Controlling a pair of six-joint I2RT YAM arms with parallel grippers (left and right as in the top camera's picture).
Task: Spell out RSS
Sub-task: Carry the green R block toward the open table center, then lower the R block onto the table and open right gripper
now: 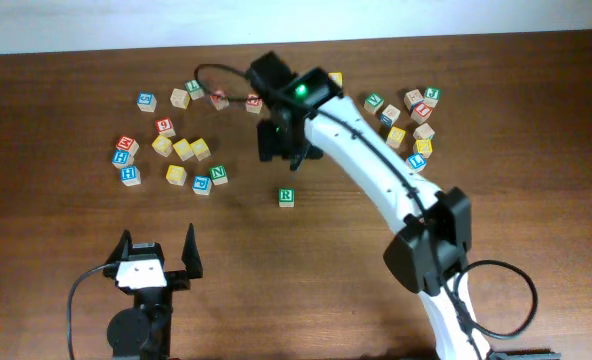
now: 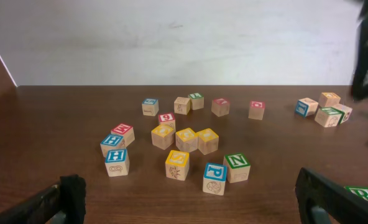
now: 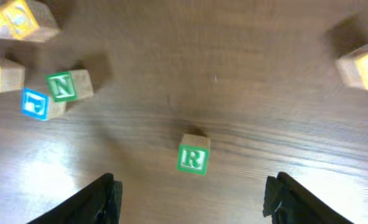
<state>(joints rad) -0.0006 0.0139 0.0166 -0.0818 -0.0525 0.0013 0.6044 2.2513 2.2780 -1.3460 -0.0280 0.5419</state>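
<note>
Your green-bordered wooden R cube point(image 1: 287, 197) sits face up, letter top toward twelve o'clock, at six o'clock of the right gripper point(image 1: 279, 150), whose fingers are spread and grasp nothing. The left gripper point(image 1: 159, 252) gapes empty.

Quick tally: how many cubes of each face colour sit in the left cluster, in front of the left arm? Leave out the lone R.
Yellow cubes: 4
Blue cubes: 4
Red cubes: 4
Green cubes: 2
Cube of unclear colour: 1
Total: 15

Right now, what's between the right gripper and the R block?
Nothing: bare table from right gripper to R block, shown in the right wrist view.
</note>
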